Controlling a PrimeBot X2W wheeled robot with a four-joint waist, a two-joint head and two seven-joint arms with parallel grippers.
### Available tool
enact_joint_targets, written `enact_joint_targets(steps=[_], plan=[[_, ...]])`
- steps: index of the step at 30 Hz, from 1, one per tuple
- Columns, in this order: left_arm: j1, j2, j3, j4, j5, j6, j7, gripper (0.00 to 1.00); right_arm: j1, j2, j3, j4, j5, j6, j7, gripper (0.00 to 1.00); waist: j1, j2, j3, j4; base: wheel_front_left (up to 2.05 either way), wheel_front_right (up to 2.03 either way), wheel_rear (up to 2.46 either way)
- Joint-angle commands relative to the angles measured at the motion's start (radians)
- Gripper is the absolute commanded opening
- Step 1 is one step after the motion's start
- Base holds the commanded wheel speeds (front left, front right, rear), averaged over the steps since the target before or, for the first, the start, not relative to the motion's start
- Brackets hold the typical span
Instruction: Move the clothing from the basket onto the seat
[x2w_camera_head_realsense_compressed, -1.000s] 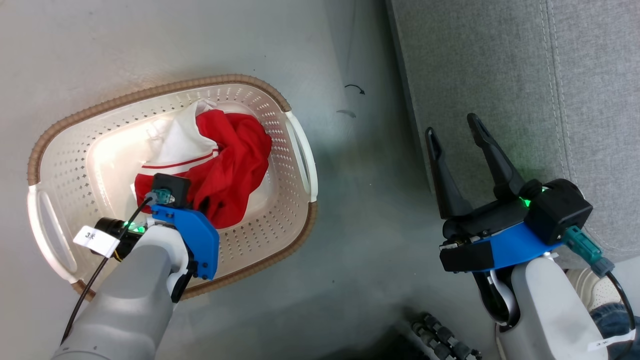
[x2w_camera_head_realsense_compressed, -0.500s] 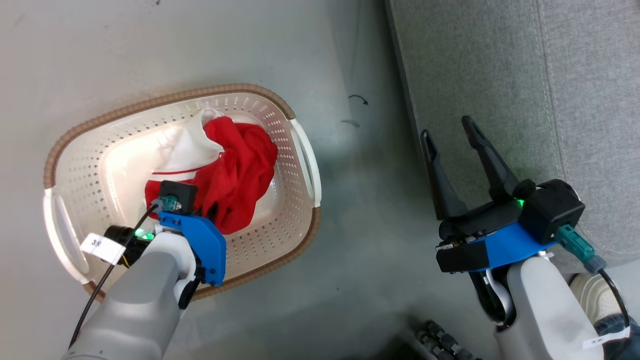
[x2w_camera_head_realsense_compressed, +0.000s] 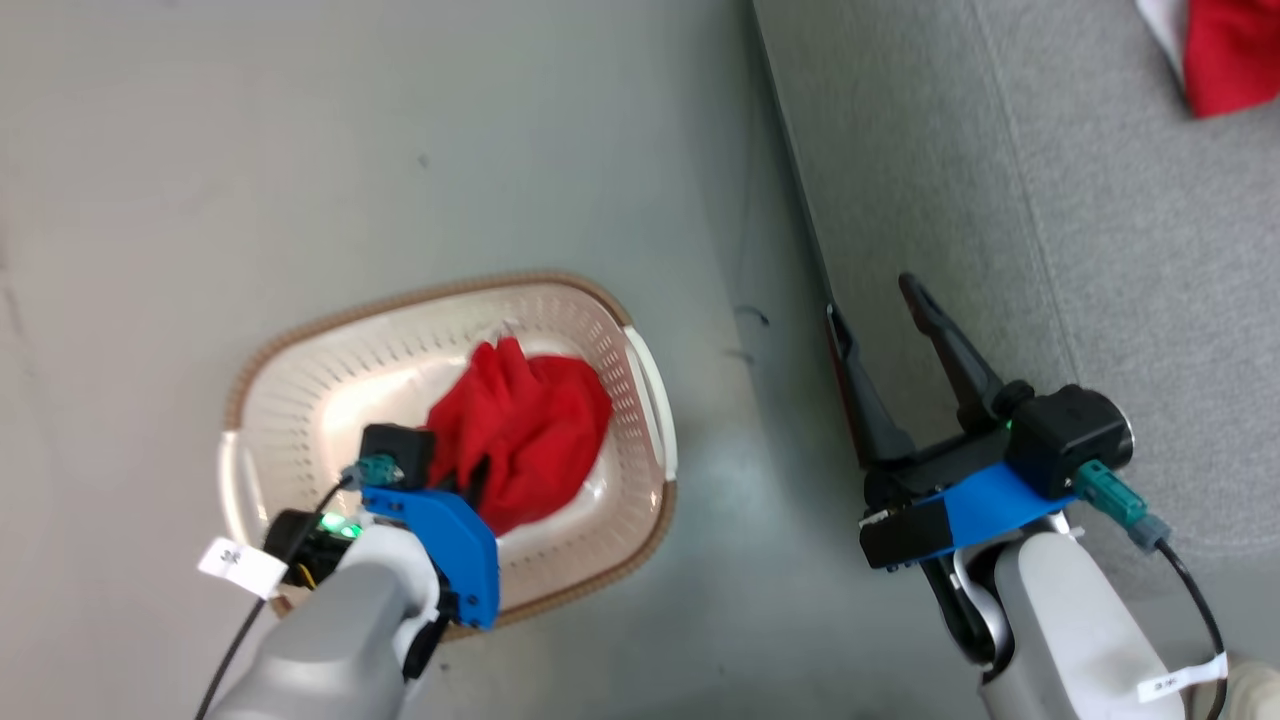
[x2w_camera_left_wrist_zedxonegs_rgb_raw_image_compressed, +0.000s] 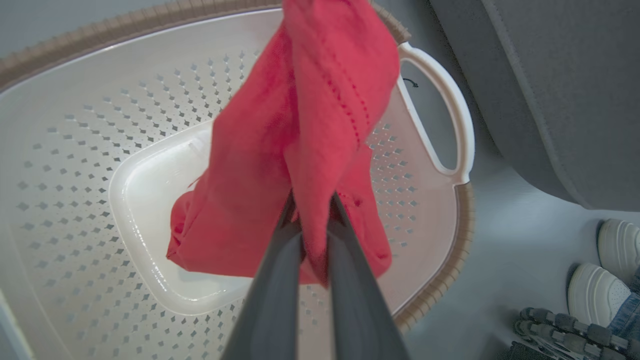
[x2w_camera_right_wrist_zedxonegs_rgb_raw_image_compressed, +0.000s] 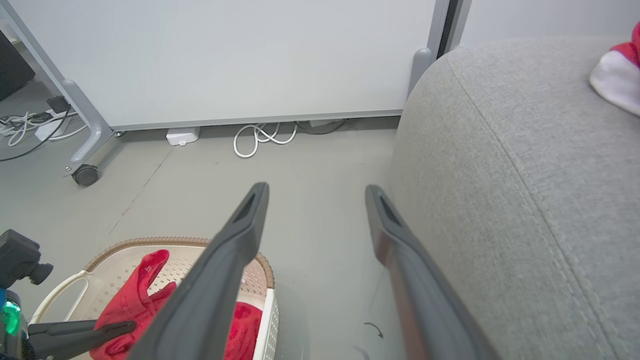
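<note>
Grey floor (x2w_camera_head_realsense_compressed: 400, 150), smooth, with upholstered seating alongside.

- A red garment (x2w_camera_left_wrist_zedxonegs_rgb_raw_image_compressed: 300, 125), bunched, is pinched between the closed fingers of the left gripper (x2w_camera_left_wrist_zedxonegs_rgb_raw_image_compressed: 312, 210) and hung over the interior of the cream basket (x2w_camera_head_realsense_compressed: 300, 330), which is set on the floor.
- A second red-and-white garment (x2w_camera_head_realsense_compressed: 1230, 50) is laid on the grey seat (x2w_camera_head_realsense_compressed: 1000, 250), well apart from the basket.
- The right gripper (x2w_camera_head_realsense_compressed: 870, 297) is held with jaws spread wide and nothing grasped, at the seat's edge nearest the basket.
- White shoes (x2w_camera_left_wrist_zedxonegs_rgb_raw_image_compressed: 600, 285) are noted on the floor beside the seat.
</note>
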Motion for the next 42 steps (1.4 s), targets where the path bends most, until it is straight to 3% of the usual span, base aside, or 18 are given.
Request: enact_joint_targets(steps=[1,10,19,42], plan=[[0.012,-0.004,-0.011,-0.011,-0.008,-0.001,-0.009,0.0,0.018,-0.001,-0.002,0.007,-0.006,0.0,-0.004,1.0,0.0001,0.0,-0.088,0.044,0.0,0.0,0.0],[0.05,-0.057,-0.1,-0.06,-0.014,-0.001,-0.029,0.0,0.094,-0.001,-0.02,0.046,-0.014,0.0,0.014,1.0,0.0001,0.0,-0.292,0.111,0.0,0.0,0.0],[0.027,-0.086,-0.128,-0.125,-0.016,-0.001,-0.055,0.0,0.177,-0.001,-0.039,0.035,-0.024,0.0,0.052,1.0,0.0001,0.0,-0.416,0.168,0.0,0.0,0.0],[-0.155,-0.103,-0.106,-0.271,0.007,0.0,-0.074,0.0,0.248,-0.001,0.017,0.025,0.004,0.0,0.108,1.0,0.0001,0.0,-0.539,0.191,0.0,0.0,0.0]])
